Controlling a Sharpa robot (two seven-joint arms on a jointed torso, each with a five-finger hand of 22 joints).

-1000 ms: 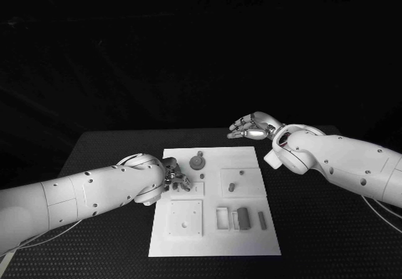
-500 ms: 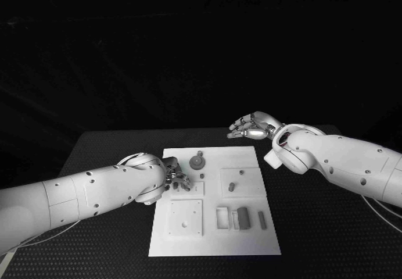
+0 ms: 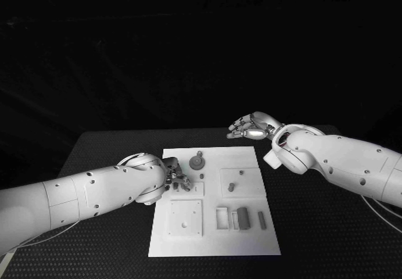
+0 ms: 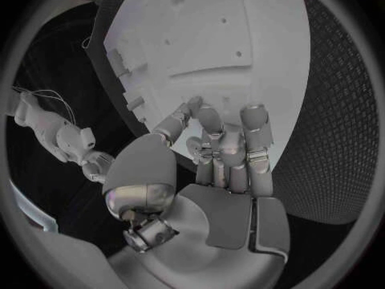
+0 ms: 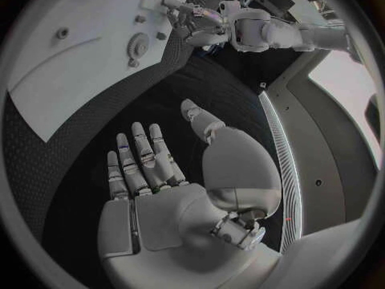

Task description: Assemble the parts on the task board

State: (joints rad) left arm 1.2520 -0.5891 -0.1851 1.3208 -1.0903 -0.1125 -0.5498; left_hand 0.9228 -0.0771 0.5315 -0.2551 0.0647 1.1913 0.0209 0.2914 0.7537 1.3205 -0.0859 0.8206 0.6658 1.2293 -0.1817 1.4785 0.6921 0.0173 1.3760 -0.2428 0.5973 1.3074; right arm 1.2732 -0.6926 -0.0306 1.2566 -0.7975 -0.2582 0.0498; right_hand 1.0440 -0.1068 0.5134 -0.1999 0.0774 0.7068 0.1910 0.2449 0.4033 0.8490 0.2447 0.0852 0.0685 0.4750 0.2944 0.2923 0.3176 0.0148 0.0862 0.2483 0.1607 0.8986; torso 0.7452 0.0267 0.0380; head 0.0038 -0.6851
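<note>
The white task board [image 3: 214, 232] lies in the middle of the black table. On it are a grey gear [image 3: 197, 161], a short peg [image 3: 230, 187] on a raised square, a dark block [image 3: 243, 218] and a thin bar [image 3: 261, 218]. My left hand [image 3: 176, 179] hangs low over the board's left edge, its fingers [image 4: 210, 125] curled in with the thumb against them. Whether a part sits between them is hidden. My right hand [image 3: 251, 128] is raised beyond the board's far right corner, fingers [image 5: 143, 157] spread, palm empty.
A raised square plate [image 3: 185, 218] and an open frame [image 3: 223, 218] stand on the board's near half. Bare black table [image 3: 109, 232] lies on both sides of the board. In the right wrist view the gear [image 5: 138, 45] and my left hand [image 5: 192, 20] show on the board [image 5: 72, 70].
</note>
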